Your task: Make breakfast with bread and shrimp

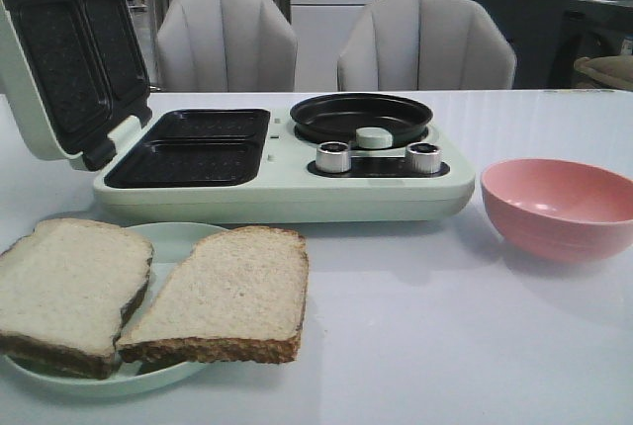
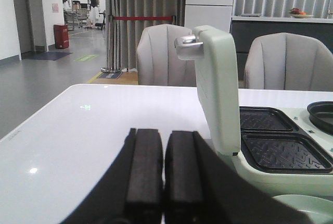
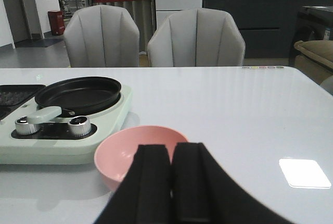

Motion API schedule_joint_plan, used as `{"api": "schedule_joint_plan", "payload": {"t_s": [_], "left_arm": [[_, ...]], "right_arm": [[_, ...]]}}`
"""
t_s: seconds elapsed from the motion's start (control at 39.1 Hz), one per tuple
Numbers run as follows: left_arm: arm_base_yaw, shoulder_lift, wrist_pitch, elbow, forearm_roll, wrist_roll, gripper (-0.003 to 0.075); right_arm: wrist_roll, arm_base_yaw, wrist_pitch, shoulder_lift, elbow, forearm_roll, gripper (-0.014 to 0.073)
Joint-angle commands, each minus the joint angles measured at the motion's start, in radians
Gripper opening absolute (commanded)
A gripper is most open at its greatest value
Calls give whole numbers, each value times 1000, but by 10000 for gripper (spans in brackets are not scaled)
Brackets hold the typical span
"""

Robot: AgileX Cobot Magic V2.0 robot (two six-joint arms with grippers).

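Two slices of white bread, a left slice (image 1: 67, 287) and a right slice (image 1: 229, 295), lie on a pale green plate (image 1: 173, 239) at the front left of the table. The shrimp is out of view; the inside of the pink bowl (image 1: 560, 205) is mostly hidden. My left gripper (image 2: 164, 133) is slightly open and empty, low over the table beside the maker's raised lid (image 2: 217, 88). My right gripper (image 3: 172, 148) is slightly open and empty, just in front of the pink bowl (image 3: 125, 151). Neither gripper shows in the front view.
A pale green breakfast maker (image 1: 287, 183) stands mid-table, its lid (image 1: 59, 49) open at the left over two black grill wells (image 1: 193, 146). A round black pan (image 1: 361, 117) with a pale green handle knob (image 1: 374, 135) and two silver dials (image 1: 333, 157) sit on its right. Two grey chairs (image 1: 226, 42) stand behind.
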Motion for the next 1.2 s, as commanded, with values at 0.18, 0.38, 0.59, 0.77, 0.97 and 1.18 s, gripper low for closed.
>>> {"api": "schedule_joint_plan", "payload": {"t_s": [0.18,0.38,0.59,0.77,0.97,1.18], "left_arm": [[2,-18,-81,22,-2,-12,113],[2,-18,-81,22,-2,-12,113],[2,-18,-81,22,-2,-12,113],[2,-18,-136,22,-2,-12,113],[2,-18,-276,20,-2,-12,113],[2,-12,-322,-24,-26,-12,113]], "right_arm": [[1,-8,-85,-21,-17,-9,143],[1,-8,-85,-21,-17,-9,143],[1,-8,-85,-21,-17,-9,143],[1,-8,-85,-21,-17,-9,143],[1,-8,-85,-21,-17,-9,143],[1,-8,-85,-21,-17,-9,143]]}}
